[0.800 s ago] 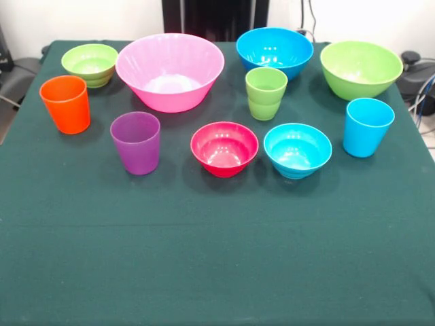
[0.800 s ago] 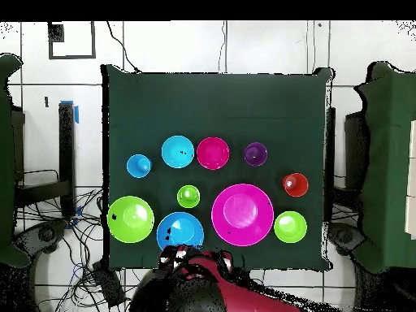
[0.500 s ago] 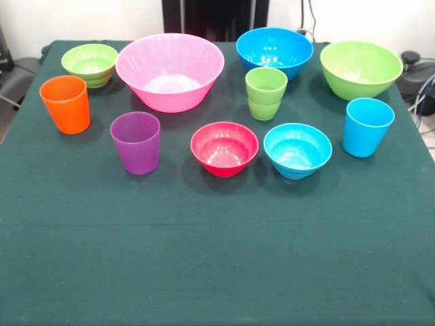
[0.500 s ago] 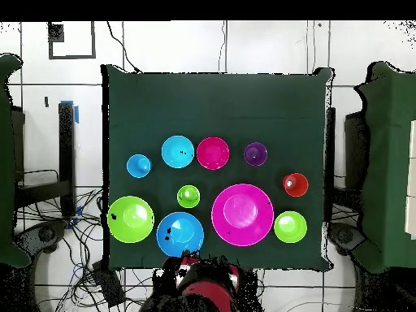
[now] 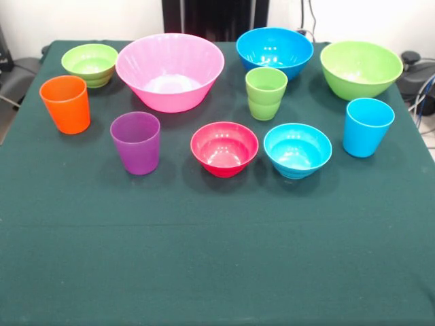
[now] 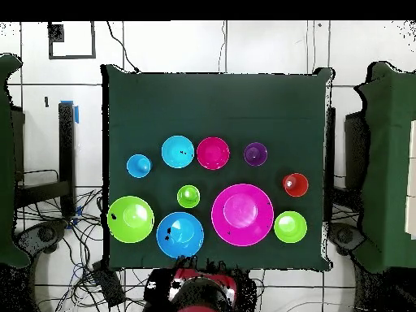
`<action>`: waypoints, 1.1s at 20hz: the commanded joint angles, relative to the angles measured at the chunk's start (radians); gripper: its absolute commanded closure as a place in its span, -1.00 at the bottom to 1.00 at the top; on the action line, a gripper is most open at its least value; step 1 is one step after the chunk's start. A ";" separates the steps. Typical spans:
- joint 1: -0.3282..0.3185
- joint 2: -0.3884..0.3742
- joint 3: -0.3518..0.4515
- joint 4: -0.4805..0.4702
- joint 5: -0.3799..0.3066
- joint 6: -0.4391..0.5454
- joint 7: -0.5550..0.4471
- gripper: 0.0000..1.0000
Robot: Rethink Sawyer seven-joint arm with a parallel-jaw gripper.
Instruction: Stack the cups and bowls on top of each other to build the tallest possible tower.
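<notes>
On the table (image 5: pixel 217 258), draped in dark green cloth, ten pieces are set out singly in the front view, none nested in another. At the far left an orange cup (image 5: pixel 66 103) is seen upright, with a small green bowl (image 5: pixel 90 64) just behind it. Next comes a purple cup (image 5: pixel 136 142), and behind it the large pink bowl (image 5: pixel 170 70) (the widest piece by far), which holds nothing. A small red bowl (image 5: pixel 224 148) is placed near the middle, just beside a small light blue bowl (image 5: pixel 298 149). Behind these two a light green cup (image 5: pixel 266 93) is stood directly in front of the medium blue bowl (image 5: pixel 274 51). At the right a medium green bowl (image 5: pixel 361 68) is found, with a light blue cup (image 5: pixel 367 126) in front of it. The near half of the table is left bare. In the overhead view the red and black arm (image 6: pixel 193 291) is seen off the table's edge, beside the blue bowl; whether the end effector is open or closed cannot be told.
</notes>
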 commanded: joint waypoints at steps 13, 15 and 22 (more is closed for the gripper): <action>0.209 -0.218 -0.250 0.360 -0.053 -0.120 0.099 -1.00; 0.206 -0.179 -0.266 0.416 0.086 -0.196 -0.060 -1.00; 0.174 -0.102 -0.247 0.554 0.469 -0.245 -0.420 -1.00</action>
